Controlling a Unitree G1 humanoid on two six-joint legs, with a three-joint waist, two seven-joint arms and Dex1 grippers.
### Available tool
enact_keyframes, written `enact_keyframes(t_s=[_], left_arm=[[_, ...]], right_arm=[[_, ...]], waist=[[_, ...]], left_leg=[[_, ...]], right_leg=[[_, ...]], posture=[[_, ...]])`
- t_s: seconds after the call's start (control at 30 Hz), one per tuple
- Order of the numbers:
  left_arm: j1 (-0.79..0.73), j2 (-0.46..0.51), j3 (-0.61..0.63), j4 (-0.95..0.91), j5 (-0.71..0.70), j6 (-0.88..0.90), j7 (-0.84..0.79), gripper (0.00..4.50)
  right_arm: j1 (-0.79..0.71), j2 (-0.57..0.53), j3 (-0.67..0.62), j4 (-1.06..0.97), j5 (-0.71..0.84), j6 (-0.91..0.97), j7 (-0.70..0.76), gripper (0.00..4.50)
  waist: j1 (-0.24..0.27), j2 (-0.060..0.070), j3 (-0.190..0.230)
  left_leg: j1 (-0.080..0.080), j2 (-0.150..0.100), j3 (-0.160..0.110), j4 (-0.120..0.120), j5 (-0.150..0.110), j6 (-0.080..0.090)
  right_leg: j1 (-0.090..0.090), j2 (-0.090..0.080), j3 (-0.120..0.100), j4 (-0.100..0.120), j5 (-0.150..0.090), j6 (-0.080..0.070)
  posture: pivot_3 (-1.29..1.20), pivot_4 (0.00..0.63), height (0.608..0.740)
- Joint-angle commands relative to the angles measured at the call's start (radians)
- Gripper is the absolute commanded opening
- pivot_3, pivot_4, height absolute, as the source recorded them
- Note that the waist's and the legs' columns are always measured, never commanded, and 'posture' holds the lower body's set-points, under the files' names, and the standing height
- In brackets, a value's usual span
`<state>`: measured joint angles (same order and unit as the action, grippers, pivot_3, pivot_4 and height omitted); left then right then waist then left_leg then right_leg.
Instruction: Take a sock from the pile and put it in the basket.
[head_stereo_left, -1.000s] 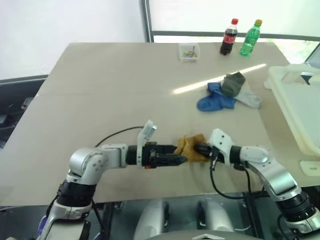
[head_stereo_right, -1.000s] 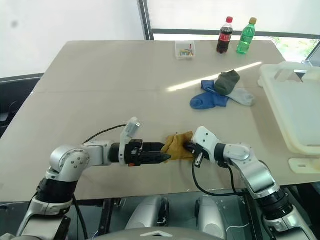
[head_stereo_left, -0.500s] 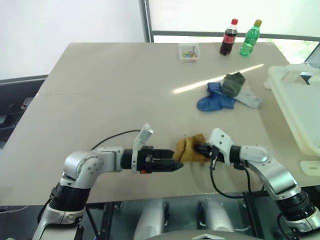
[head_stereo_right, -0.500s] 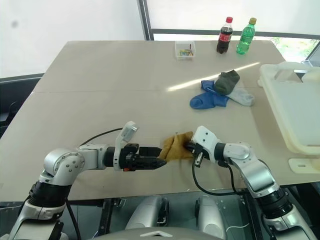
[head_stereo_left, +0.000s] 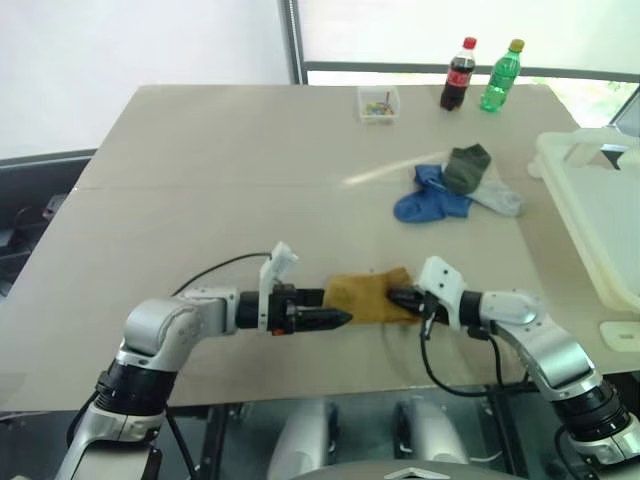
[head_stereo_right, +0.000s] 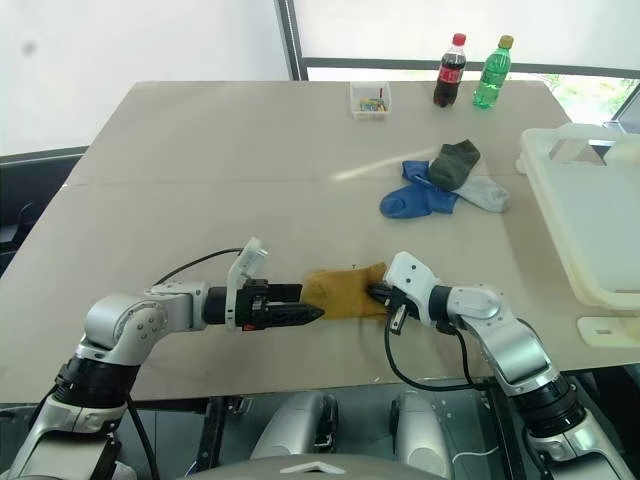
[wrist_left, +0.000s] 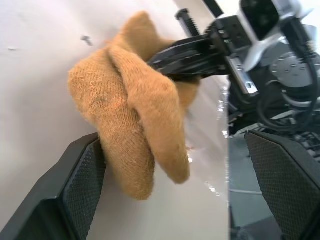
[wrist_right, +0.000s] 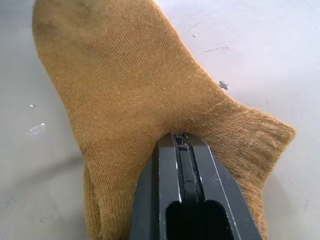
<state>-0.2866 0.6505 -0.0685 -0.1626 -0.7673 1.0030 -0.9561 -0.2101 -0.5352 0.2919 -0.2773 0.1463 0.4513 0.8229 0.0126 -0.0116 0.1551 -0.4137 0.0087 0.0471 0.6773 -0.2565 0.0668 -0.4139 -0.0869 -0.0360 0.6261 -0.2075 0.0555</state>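
The right gripper (head_stereo_left: 395, 296) clenched the mustard sock (head_stereo_left: 365, 298). The left gripper (head_stereo_left: 335, 318), released, sat at the sock's nine o'clock end.

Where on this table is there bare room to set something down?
The table's left half is bare, from the clear box to the left claw. Crowded: the pile beside the basket, bottles behind, yellow sock at the near edge.

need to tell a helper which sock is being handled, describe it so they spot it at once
On the long beige table, look at the near edge, between the two robot arms. There lies a flat mustard-yellow knitted sock. Unlike the blue, olive and grey socks heaped farther back, it lies alone.
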Motion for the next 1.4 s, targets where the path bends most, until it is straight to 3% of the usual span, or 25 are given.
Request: enact_keyframes(t_s=[0.03,0.2,0.4,0.57,0.8,1.4], left_arm=[[0.015,0.02,-0.004,-0.012,0.023,-0.023,-0.014,4.5],[0.042,0.04,-0.011,-0.05,-0.01,0.012,-0.055,4.5],[0.041,0.055,-0.018,-0.011,0.057,-0.045,-0.052,4.5],[0.045,0.059,-0.033,-0.049,-0.002,0.008,-0.104,4.5],[0.026,0.002,0.002,-0.085,-0.118,0.104,-0.089,4.5],[-0.075,-0.085,-0.046,-0.055,-0.095,0.02,-0.115,4.5]], right_arm=[[0.011,-0.013,0.003,0.016,-0.005,0.009,0.007,0.04],[0.004,-0.011,0.005,0.02,-0.004,0.01,0.009,0.04],[0.01,-0.013,0.006,0.01,-0.001,0.016,0.012,0.04],[0.013,-0.013,0.008,0.006,0.0,0.021,0.012,0.04],[0.018,-0.019,0.001,-0.008,0.006,0.03,0.011,0.04],[0.058,-0.037,-0.034,-0.073,0.027,0.066,-0.016,0.04]], waist=[[0.0,0.0,0.0],[0.0,0.0,0.0],[0.0,0.0,0.0],[0.0,0.0,0.0],[0.001,0.0,0.0],[0.002,0.0,0.0]], left_leg=[[0.0,0.0,0.0,0.0,0.0,0.0],[0.0,0.0,0.0,0.0,0.0,0.0],[0.0,0.0,0.0,0.0,0.0,0.0],[0.0,0.0,0.0,0.0,0.0,0.001],[0.0,0.0,0.0,0.0,0.0,0.001],[-0.001,0.0,0.0,0.0,0.0,0.001]], right_leg=[[0.0,0.0,0.0,0.0,0.0,0.0],[-0.001,-0.001,0.0,0.0,0.0,0.0],[-0.001,-0.001,0.0,0.0,0.0,0.0],[-0.001,-0.001,0.0,0.0,0.0,0.0],[-0.001,-0.001,0.0,0.0,0.0,0.0],[-0.001,0.0,0.0,0.0,0.0,0.0]], posture=[[0.0,0.15,0.732],[0.0,0.15,0.732],[0.0,0.15,0.732],[0.0,0.15,0.732],[0.0,0.15,0.732],[0.0,0.15,0.732]])
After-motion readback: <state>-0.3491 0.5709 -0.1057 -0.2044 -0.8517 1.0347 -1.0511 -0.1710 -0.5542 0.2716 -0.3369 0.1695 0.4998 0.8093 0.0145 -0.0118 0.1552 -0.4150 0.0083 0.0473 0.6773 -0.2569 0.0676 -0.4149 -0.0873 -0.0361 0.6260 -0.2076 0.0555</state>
